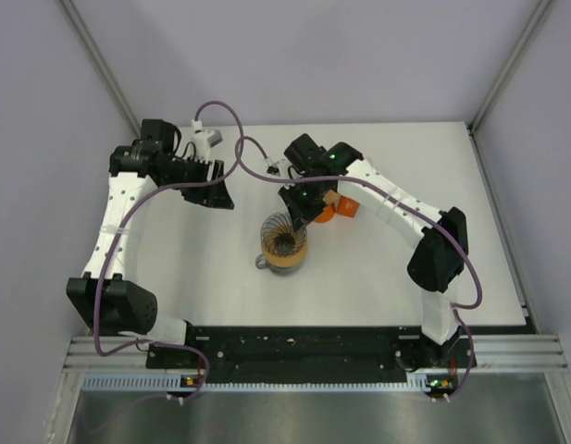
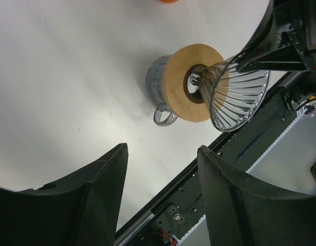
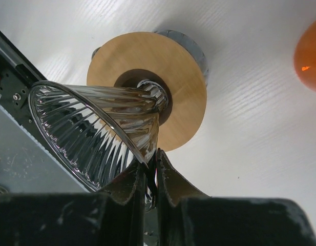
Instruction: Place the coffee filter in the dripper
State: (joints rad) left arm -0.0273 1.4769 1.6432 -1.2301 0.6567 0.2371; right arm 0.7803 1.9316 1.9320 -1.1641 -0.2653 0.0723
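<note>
The right pincer (image 3: 151,177) is clamped on the far rim of the glass dripper (image 3: 91,128), probably to steady it on its wooden collar (image 3: 173,72) over the grey mug (image 2: 156,84) at the middle of the bench (image 1: 405,166). The left pincer (image 2: 162,149) hangs open and empty a short way to the left of the dripper and behind it. The coffee filter is not in the dripper (I cannot find it anywhere for certain).

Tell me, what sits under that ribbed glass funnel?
The ribbed glass funnel stands in a round wooden disc, which rests on a grey mug with a handle. The disc covers the mug's mouth, so its inside cannot be seen.
</note>
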